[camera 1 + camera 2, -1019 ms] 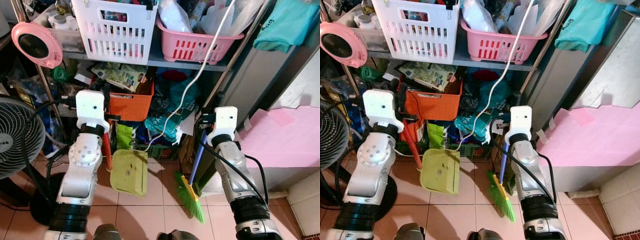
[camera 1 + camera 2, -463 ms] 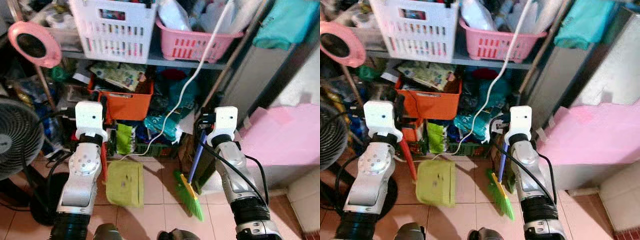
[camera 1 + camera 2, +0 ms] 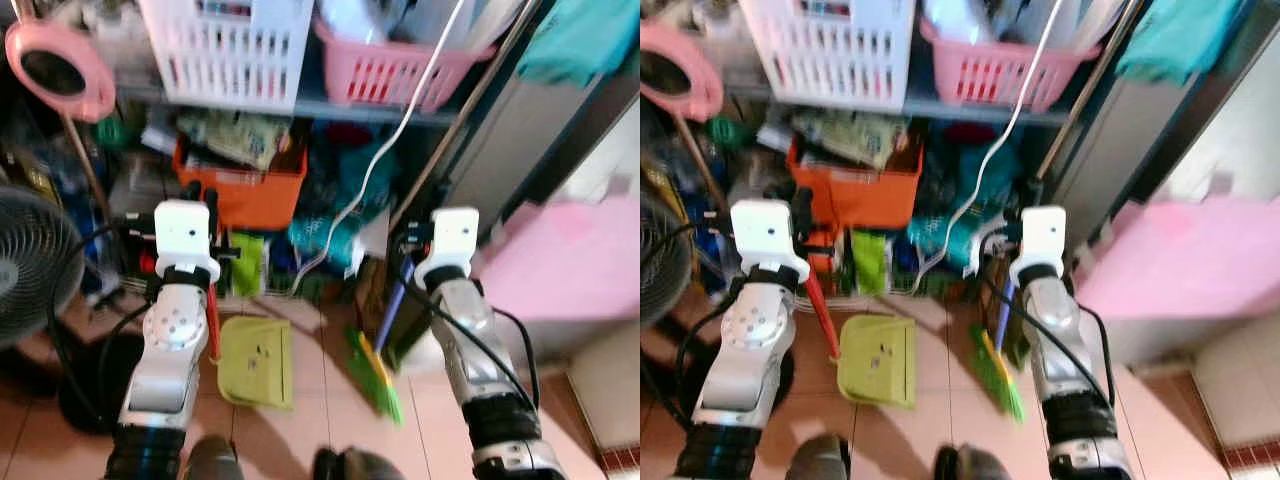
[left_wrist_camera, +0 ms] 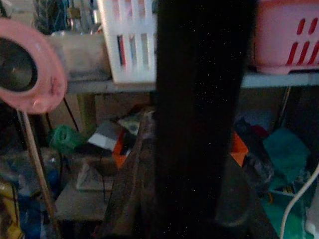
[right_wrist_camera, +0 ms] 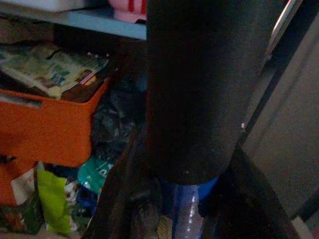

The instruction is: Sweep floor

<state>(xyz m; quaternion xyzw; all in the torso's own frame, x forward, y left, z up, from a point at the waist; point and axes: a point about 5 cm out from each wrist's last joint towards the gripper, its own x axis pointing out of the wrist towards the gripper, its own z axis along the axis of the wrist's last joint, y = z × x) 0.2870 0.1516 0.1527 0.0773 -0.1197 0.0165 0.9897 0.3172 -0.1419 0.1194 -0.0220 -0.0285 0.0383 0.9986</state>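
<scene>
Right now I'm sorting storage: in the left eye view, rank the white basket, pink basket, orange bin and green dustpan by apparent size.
1. white basket
2. pink basket
3. orange bin
4. green dustpan

The baskets are cropped, and the dustpan is farther away, so rankings are unsure.

- The two head views looked forward and down from above the arms, onto the tiled floor and a cluttered shelf; both were blurred.
- Each wrist view looked past the dark tool handle in its gripper from close by, toward that shelf.
- All four shared the shelf: the left wrist view took in the white basket, the right the orange bin.
</scene>
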